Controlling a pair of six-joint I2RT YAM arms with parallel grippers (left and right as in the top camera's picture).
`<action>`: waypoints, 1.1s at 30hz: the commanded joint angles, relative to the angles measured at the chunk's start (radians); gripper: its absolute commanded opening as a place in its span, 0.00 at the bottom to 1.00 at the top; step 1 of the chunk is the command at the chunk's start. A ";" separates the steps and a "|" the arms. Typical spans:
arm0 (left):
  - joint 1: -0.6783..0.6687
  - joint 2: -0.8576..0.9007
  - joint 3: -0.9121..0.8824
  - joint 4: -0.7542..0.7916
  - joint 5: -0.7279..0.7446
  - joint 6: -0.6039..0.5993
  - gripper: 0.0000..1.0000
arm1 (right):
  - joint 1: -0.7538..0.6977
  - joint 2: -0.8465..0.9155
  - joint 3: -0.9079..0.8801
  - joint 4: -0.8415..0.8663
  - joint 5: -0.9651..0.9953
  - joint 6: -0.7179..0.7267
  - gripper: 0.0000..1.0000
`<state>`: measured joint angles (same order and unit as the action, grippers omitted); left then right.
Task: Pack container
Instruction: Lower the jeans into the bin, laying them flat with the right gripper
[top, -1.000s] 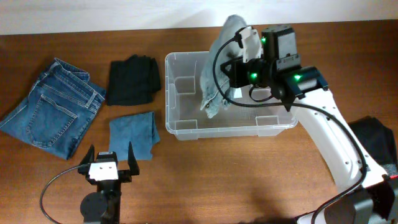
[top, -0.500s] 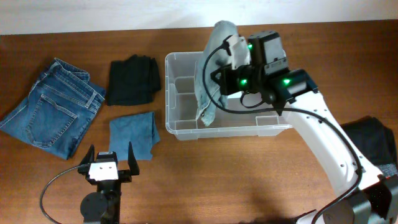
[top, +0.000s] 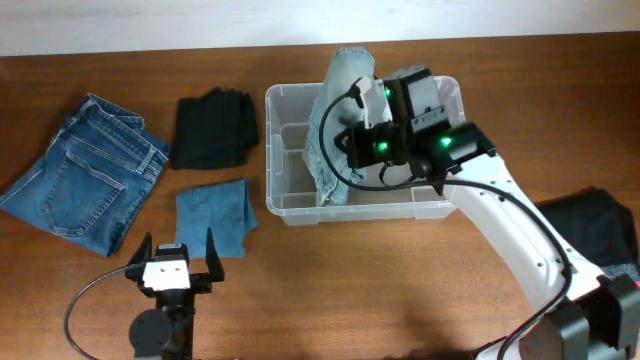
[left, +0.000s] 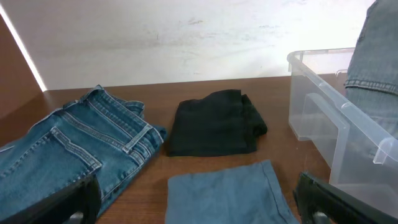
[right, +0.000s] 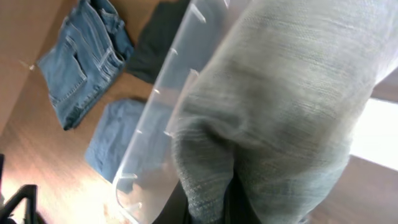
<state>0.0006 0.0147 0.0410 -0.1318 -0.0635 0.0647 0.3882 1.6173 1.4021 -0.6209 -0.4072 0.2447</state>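
Clear plastic rectangular storage bin (top: 268, 150), centre-right on brown wooden table (top: 400, 290): loading step, right gripper (top: 358, 128) pinching pale denim garment (top: 335, 130) hanging into its left half; next, lower and release; left gripper (top: 177, 245) spread, parked.

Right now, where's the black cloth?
Overhead view: the black cloth lies left of the container, between it and the jeans, with the blue cloth just in front of it.
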 joint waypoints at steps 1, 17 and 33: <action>0.003 -0.008 -0.007 0.003 -0.011 0.020 0.99 | 0.006 -0.006 -0.040 0.012 -0.001 0.053 0.04; 0.003 -0.008 -0.007 0.003 -0.011 0.019 0.99 | 0.123 -0.048 -0.041 -0.007 0.027 0.131 0.04; 0.003 -0.008 -0.007 0.003 -0.011 0.020 0.99 | 0.121 -0.140 -0.040 -0.058 0.124 0.157 0.04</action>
<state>0.0006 0.0147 0.0410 -0.1318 -0.0635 0.0650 0.5022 1.5681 1.3552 -0.6754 -0.3271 0.3870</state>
